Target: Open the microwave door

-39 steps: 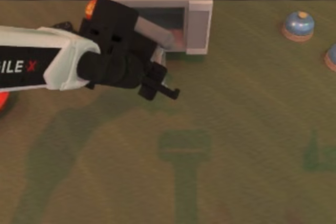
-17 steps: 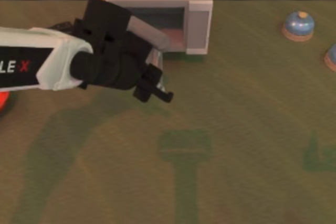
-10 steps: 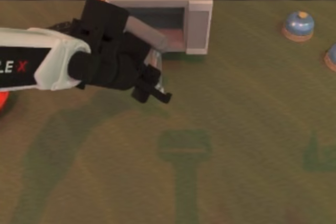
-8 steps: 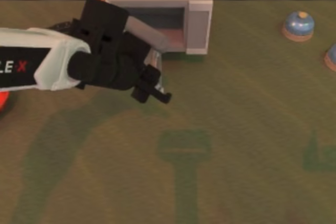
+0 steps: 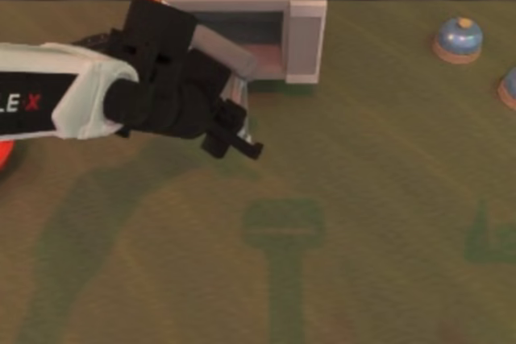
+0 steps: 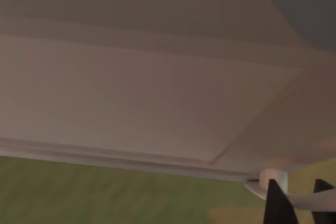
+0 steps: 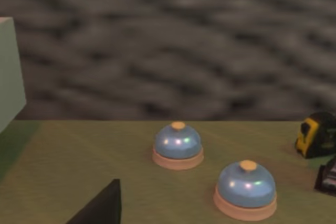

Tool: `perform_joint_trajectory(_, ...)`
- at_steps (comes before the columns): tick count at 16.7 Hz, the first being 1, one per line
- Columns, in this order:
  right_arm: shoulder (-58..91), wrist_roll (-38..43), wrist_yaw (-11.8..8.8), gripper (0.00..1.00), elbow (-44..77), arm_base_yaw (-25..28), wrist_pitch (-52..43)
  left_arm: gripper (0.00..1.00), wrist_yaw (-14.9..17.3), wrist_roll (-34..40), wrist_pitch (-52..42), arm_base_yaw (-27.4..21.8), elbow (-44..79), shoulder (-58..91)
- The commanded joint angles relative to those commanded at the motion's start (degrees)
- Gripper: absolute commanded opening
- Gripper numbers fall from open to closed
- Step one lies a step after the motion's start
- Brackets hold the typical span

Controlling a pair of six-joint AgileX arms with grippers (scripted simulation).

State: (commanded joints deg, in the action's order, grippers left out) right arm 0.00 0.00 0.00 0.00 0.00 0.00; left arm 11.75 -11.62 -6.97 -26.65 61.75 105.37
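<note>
Microwave door point(image 5: 230, 52) stands swung partly out from the microwave point(image 5: 246, 14), its free edge angled toward the table's near side, so the pinkish cavity point(image 5: 270, 55) shows between the door and the control panel strip point(image 5: 306, 42). The left gripper point(image 5: 239, 141) sits right at the door's outer edge, just in front of the opening, with its black wrist housing covering the hinge side of the appliance from above. In the left wrist view the two dark fingertips point(image 6: 276, 205) stand a little apart on either side of a pale flat rim with a round white stub above it point(image 6: 273, 178); whether they are pressing on that rim cannot be told. The broad grey door panel point(image 6: 147, 98) fills most of that view close ahead of the fingers.

Well away from the left gripper, toward the table's right side, two blue desk bells point(image 5: 459, 39) rest on tan bases on the olive tabletop point(image 5: 363, 183); the right wrist view shows them point(image 7: 177, 145) side by side, with a yellow tape measure point(image 7: 316, 135) beyond. The right arm is parked out of the top view; a dark edge of its gripper point(image 7: 100, 207) shows in its own wrist view only.
</note>
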Motion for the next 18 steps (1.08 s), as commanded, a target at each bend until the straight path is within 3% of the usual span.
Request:
perform_joint_trajectory(9, 0.00, 0.00, 0.00, 1.00, 0.00, 0.00, 0.00, 0.00, 0.00, 0.00, 0.00, 0.00, 0.00, 0.00)
perform_joint_trajectory(18, 0.00, 0.00, 0.00, 1.00, 0.00, 0.00, 0.00, 0.00, 3.54, -4.47, -0.95, 1.92, -1.04, -0.99)
